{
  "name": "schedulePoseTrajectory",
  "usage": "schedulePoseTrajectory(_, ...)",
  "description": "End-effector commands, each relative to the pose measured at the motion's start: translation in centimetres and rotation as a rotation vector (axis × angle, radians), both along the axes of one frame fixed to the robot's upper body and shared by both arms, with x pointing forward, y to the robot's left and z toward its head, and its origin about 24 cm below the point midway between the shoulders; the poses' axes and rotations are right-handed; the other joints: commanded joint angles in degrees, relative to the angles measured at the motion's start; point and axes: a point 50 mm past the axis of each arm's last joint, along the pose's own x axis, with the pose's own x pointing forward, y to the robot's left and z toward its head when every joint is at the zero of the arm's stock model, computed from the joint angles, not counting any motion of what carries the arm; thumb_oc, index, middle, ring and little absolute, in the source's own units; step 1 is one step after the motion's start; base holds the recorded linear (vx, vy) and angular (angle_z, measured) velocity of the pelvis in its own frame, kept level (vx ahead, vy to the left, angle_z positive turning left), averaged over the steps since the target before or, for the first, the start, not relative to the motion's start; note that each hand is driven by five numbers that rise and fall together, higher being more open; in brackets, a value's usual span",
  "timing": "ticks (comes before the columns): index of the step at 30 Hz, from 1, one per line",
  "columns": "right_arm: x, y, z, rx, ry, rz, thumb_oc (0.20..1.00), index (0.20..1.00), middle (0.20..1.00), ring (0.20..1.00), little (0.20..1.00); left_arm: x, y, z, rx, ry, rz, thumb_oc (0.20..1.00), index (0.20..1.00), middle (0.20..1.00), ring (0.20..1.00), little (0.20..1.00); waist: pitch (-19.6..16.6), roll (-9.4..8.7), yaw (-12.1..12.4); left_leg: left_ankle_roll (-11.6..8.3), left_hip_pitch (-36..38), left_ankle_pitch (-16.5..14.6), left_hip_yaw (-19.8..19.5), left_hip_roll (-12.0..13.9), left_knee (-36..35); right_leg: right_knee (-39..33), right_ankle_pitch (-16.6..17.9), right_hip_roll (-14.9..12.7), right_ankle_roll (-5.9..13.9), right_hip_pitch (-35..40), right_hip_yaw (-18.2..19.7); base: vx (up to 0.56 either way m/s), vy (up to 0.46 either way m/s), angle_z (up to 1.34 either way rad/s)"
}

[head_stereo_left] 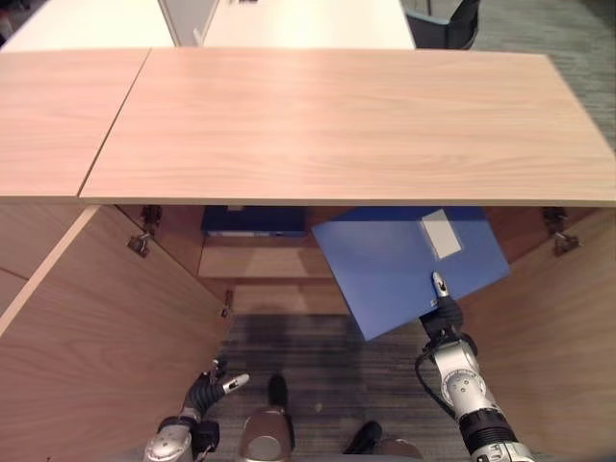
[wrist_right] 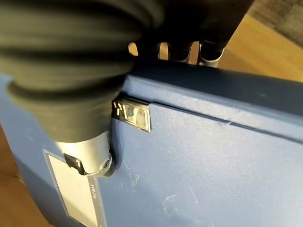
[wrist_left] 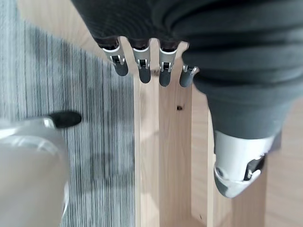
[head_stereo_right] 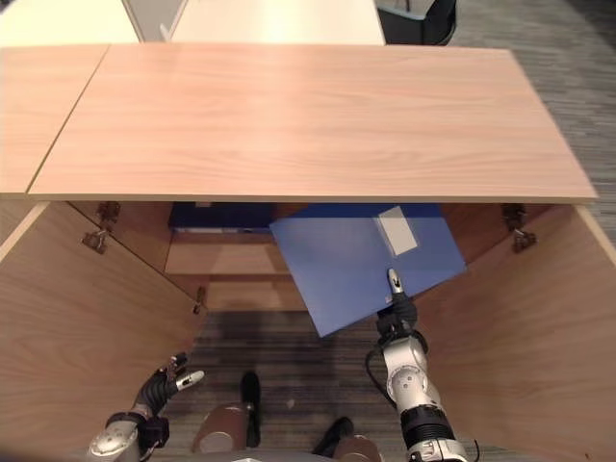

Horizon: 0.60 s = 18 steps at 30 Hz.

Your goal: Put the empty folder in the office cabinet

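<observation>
A blue folder with a white label hangs tilted at the mouth of the open wooden cabinet, its far edge tucked under the cabinet top. My right hand is shut on its near edge, thumb pressed on the cover and fingers wrapped over the edge. My left hand hovers low by the left door, fingers relaxed, holding nothing.
Both cabinet doors stand swung out, left door and right door. Inside, a dark blue folder lies on the shelf at the left. Pale desks and a dark chair stand beyond the cabinet.
</observation>
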Motion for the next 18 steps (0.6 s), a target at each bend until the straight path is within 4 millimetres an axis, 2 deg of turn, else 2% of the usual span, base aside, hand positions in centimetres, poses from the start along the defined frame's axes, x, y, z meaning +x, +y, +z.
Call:
schedulePoseTrajectory(1, 2.2, 0.4, 4.9, -0.01, -0.225, -0.011, 0.2, 0.2, 0.2, 0.2, 0.2, -0.7, 0.5, 0.9, 0.03, -0.036, -0.031, 1.0, 1.0, 1.0, 1.0, 1.0, 1.26, 0.44, 1.25, -2.43, -1.89, -7.09, -0.5, 3.99, 7.95, 0.02, 0.74, -1.98, 2.78, 0.79, 2.78, -0.05, 0.075, 0.17)
schedulePoseTrajectory(2, 2.8, 0.5, 5.9, -0.015, -0.255, -0.02, 0.2, 0.2, 0.2, 0.2, 0.2, -0.5, 0.5, 1.0, 0.037, -0.042, -0.04, 1.0, 1.0, 1.0, 1.0, 1.0, 2.02, 0.74, 1.29, -2.08, -3.55, -8.13, -0.64, 4.11, 10.08, 2.9, 0.07, -3.19, 2.73, -1.11, 3.1, -0.04, 0.074, 0.04)
schedulePoseTrajectory(3, 2.8, 0.5, 6.0, -0.015, -0.256, -0.021, 0.2, 0.2, 0.2, 0.2, 0.2, -0.5, 0.5, 1.0, 0.037, -0.044, -0.041, 1.0, 1.0, 1.0, 1.0, 1.0, 1.9, 0.68, 1.36, -2.03, -3.95, -8.34, -0.61, 4.11, 10.46, 3.37, -0.15, -3.38, 2.75, -1.56, 3.23, -0.06, 0.077, -0.08)
schedulePoseTrajectory(5, 3.7, 0.0, 8.2, -0.04, -0.327, -0.057, 0.2, 0.2, 0.2, 0.2, 0.2, -0.1, 0.3, 1.3, 0.043, -0.062, -0.049, 1.0, 1.0, 1.0, 1.0, 1.0, 3.25, 0.94, 1.23, -1.51, -7.0, -10.0, -0.99, 3.77, 14.17, 7.4, -1.12, -4.94, 2.67, -4.53, 3.69, -0.06, 0.049, -0.04)
schedulePoseTrajectory(6, 3.8, -0.1, 8.3, -0.041, -0.33, -0.058, 0.2, 0.2, 0.2, 0.2, 0.2, 0.0, 0.2, 1.3, 0.042, -0.066, -0.049, 1.0, 1.0, 1.0, 1.0, 1.0, 3.24, 0.96, 1.27, -1.47, -7.4, -10.2, -0.99, 3.78, 14.55, 7.81, -1.31, -5.08, 2.68, -4.94, 3.8, -0.08, 0.021, 0.12)
schedulePoseTrajectory(7, 4.4, -0.7, 10.7, -0.043, -0.408, -0.094, 0.2, 0.2, 0.2, 0.2, 0.2, 0.5, 0.0, 1.8, 0.038, -0.095, -0.058, 1.0, 1.0, 1.0, 1.0, 1.0, 4.56, 1.3, 1.4, -1.3, -9.72, -11.26, -1.29, 3.85, 17.46, 10.65, -2.1, -6.24, 2.5, -7.0, 3.72, -0.07, 0.022, 0.1)
schedulePoseTrajectory(10, 5.0, -2.0, 14.1, -0.046, -0.535, -0.143, 0.2, 0.2, 0.2, 0.2, 0.2, 1.5, -0.4, 2.9, 0.045, -0.151, -0.111, 1.0, 1.0, 1.0, 1.0, 1.0, 6.03, 1.77, 1.46, -1.41, -15.27, -12.96, -2.06, 4.12, 23.55, 16.74, -4.37, -8.67, 2.48, -11.39, 3.69, -0.08, 0.01, 0.1)
schedulePoseTrajectory(11, 5.0, -2.1, 14.2, -0.046, -0.538, -0.144, 0.2, 0.2, 0.2, 0.2, 0.2, 1.6, -0.5, 3.0, 0.044, -0.153, -0.112, 1.0, 1.0, 1.0, 1.0, 1.0, 5.94, 1.82, 1.47, -1.39, -15.89, -13.22, -2.19, 4.14, 24.16, 17.35, -4.71, -8.86, 2.47, -11.9, 3.74, -0.07, -0.02, 0.32)
schedulePoseTrajectory(12, 5.4, -3.4, 16.6, -0.078, -0.601, -0.199, 0.2, 0.2, 0.2, 0.2, 0.2, 2.2, -0.9, 3.8, 0.043, -0.195, -0.153, 1.0, 1.0, 1.0, 1.0, 1.0, 6.44, 1.81, 1.47, -1.47, -19.1, -13.86, -2.71, 4.31, 27.21, 20.56, -6.08, -9.89, 2.2, -14.78, 3.67, -0.07, -0.026, 0.35)
schedulePoseTrajectory(14, 6.0, -4.7, 19.0, -0.1, -0.646, -0.251, 0.2, 0.2, 0.2, 0.2, 0.2, 3.0, -1.4, 4.8, 0.038, -0.247, -0.187, 1.0, 1.0, 1.0, 1.0, 1.0, 6.87, 1.85, 1.87, -1.51, -22.85, -14.66, -3.39, 4.29, 30.45, 24.3, -7.84, -11.1, 1.58, -18.27, 4.15, -0.08, -0.038, 0.21)
schedulePoseTrajectory(16, 6.4, -5.9, 21.2, -0.131, -0.678, -0.298, 0.2, 0.2, 0.2, 0.2, 0.2, 3.9, -2.0, 5.9, 0.023, -0.3, -0.21, 1.0, 1.0, 1.0, 1.0, 1.0, 7.01, 1.59, 2.08, -1.51, -26.61, -15.28, -3.96, 4.59, 33.43, 27.45, -9.53, -12.29, 0.82, -21.68, 4.7, -0.06, -0.05, 0.13)
schedulePoseTrajectory(18, 6.5, -6.8, 22.2, -0.143, -0.691, -0.334, 0.2, 0.2, 0.2, 0.2, 0.2, 4.6, -2.5, 6.9, 0.002, -0.35, -0.223, 1.0, 1.0, 1.0, 1.0, 1.0, 7.09, 1.48, 2.2, -1.44, -30.48, -15.97, -4.71, 4.76, 36.53, 30.64, -11.15, -13.44, 0.07, -24.83, 5.28, -0.05, -0.052, 0.13)
